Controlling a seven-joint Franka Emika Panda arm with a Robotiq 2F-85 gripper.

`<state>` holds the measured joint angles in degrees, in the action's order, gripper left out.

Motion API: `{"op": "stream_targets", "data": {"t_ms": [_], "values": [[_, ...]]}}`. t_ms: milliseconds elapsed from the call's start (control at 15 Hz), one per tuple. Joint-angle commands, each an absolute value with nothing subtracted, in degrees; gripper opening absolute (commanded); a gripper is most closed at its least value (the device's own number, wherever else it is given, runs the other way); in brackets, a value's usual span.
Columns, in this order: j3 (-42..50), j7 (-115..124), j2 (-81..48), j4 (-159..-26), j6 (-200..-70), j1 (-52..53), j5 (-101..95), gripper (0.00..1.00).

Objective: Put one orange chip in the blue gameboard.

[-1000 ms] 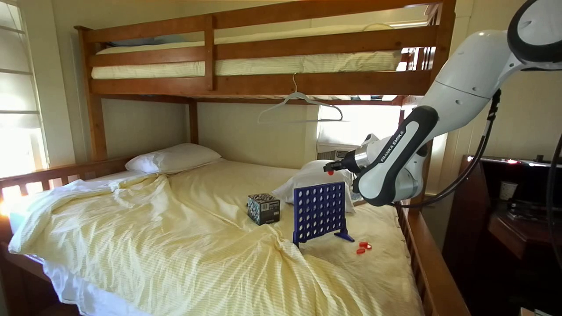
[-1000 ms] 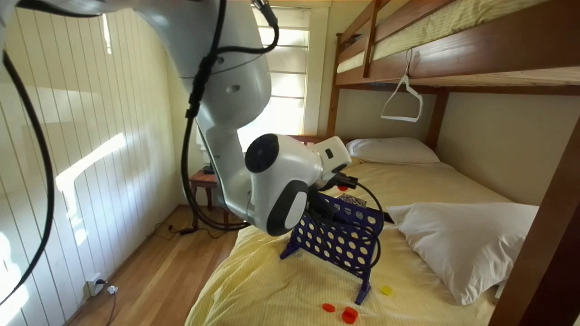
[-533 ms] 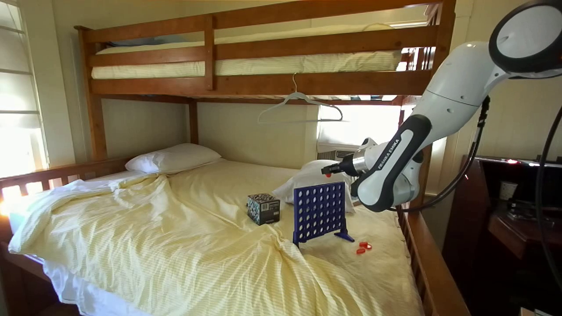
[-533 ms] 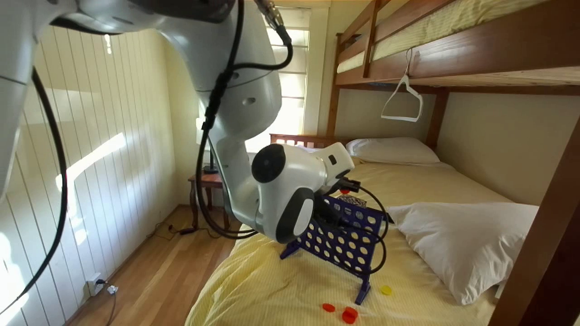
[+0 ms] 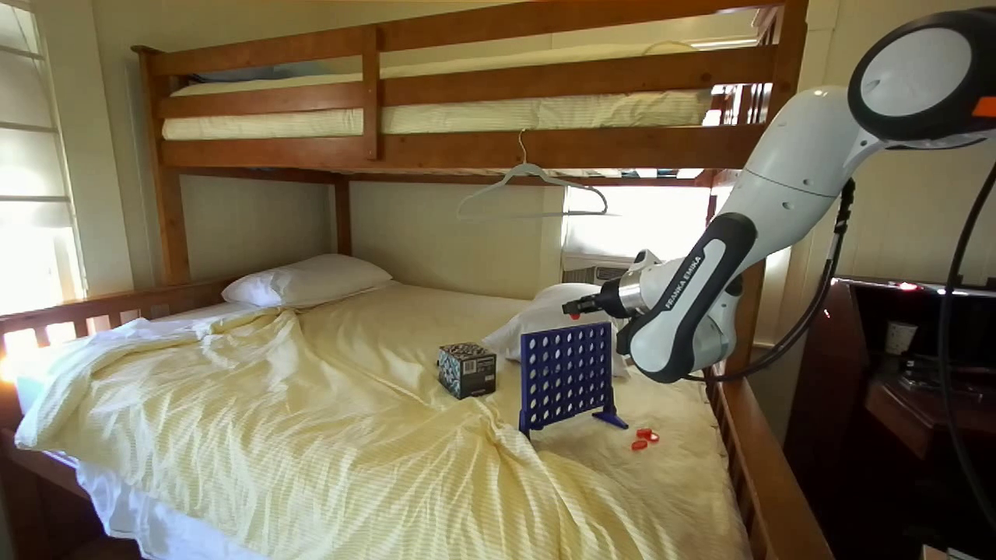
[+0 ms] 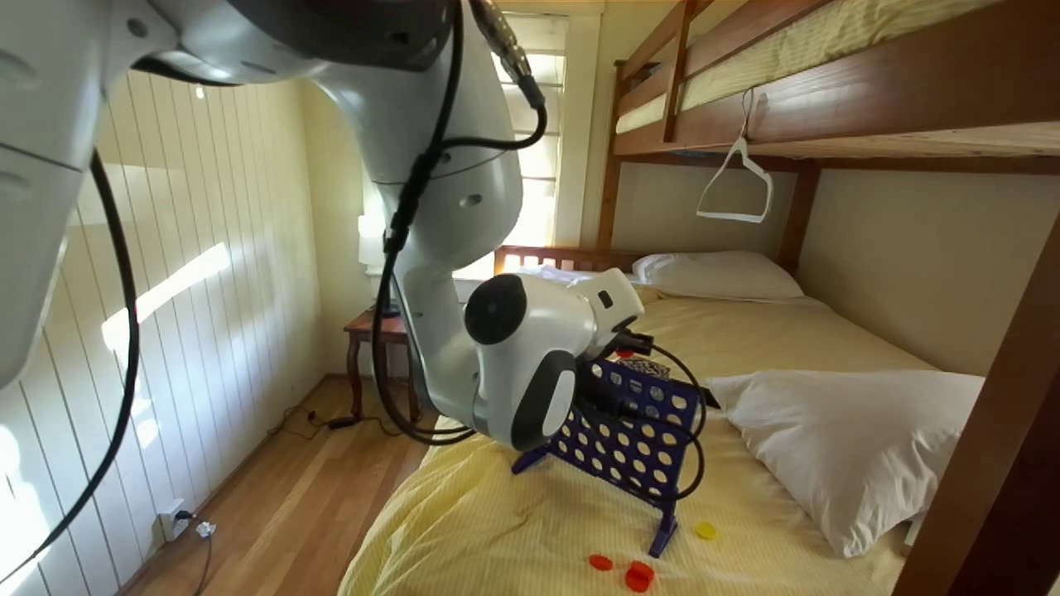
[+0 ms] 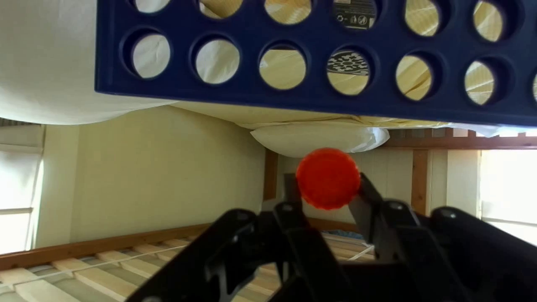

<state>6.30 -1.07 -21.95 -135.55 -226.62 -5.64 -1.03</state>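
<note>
**Lowering the orange chip [image 7: 328,178] toward the blue gameboard [image 7: 317,44]**

The end effector [image 7: 328,185] is clamped on the chip, pinching it at its sides, the round face turned toward the wrist view. Over the last second, chip and grip have come lower in both exterior views. The gameboard has not shifted: it stands upright on the bed [image 6: 489,530], right of centre in the frame. The loose orange chips [image 6: 601,563] in the lower part of the frame, the yellow chip [image 6: 705,531] and the patterned cube [image 5: 467,370] have stayed put too.

For the task, this reads as the placing phase: the pick is done, and what remains is probably lining up and letting go. In both exterior views the chip shows just above the gameboard's top edge. In the wrist view, which seems to stand upside down, it lies right of centre, below that edge in the frame and apart from it. No chip shows in the holes in view.

Whether it is squarely over a slot cannot be told. A small correction may be needed before release; if off line, the chip could catch on the edge and tip the gameboard.
</note>
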Motion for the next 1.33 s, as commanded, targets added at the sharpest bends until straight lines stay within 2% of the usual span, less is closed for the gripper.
{"op": "stream_targets", "data": {"t_ms": [0,1267], "values": [[5.3,0.1,-24.2,-133.7,-228.3,-6.9,-3.2,0.1],[5.2,-0.4,-27.6,-131.5,-230.4,-6.6,-2.5,0.1]]}}
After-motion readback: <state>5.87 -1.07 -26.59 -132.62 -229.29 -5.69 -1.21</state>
